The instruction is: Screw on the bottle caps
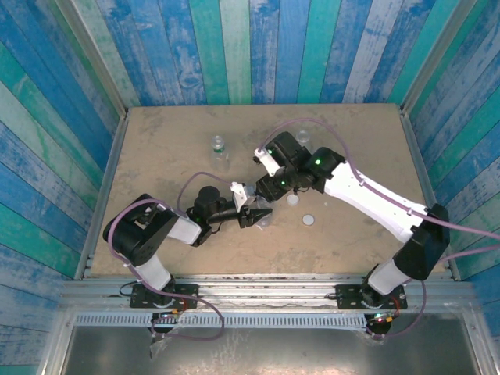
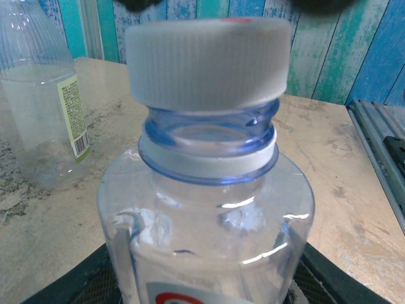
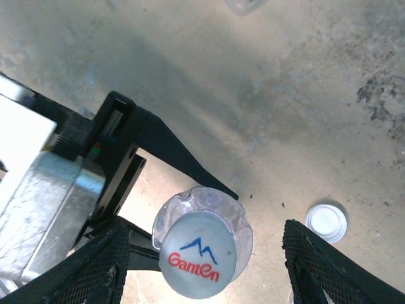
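Cap [image 2: 207,63]: white, sitting on the blue-tinted bottle [image 2: 205,215] neck; a gap shows beneath, so I judge it not screwed home.
Bottle: upright mid-counter [image 1: 172,148], long axis vertical.
Left end effector [image 1: 256,214]: clamped round the bottle's body.
Right end effector [image 3: 209,269]: spread wide, directly above; cap lies between its fingers, touching neither.
Next: I'd close the right and twist.

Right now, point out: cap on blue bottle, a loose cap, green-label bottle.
cap on blue bottle [image 2: 207,60]: left wrist view, ribbed side.
loose cap [image 3: 326,222]: right wrist view, centre.
green-label bottle [image 2: 35,114]: left wrist view, clear body.
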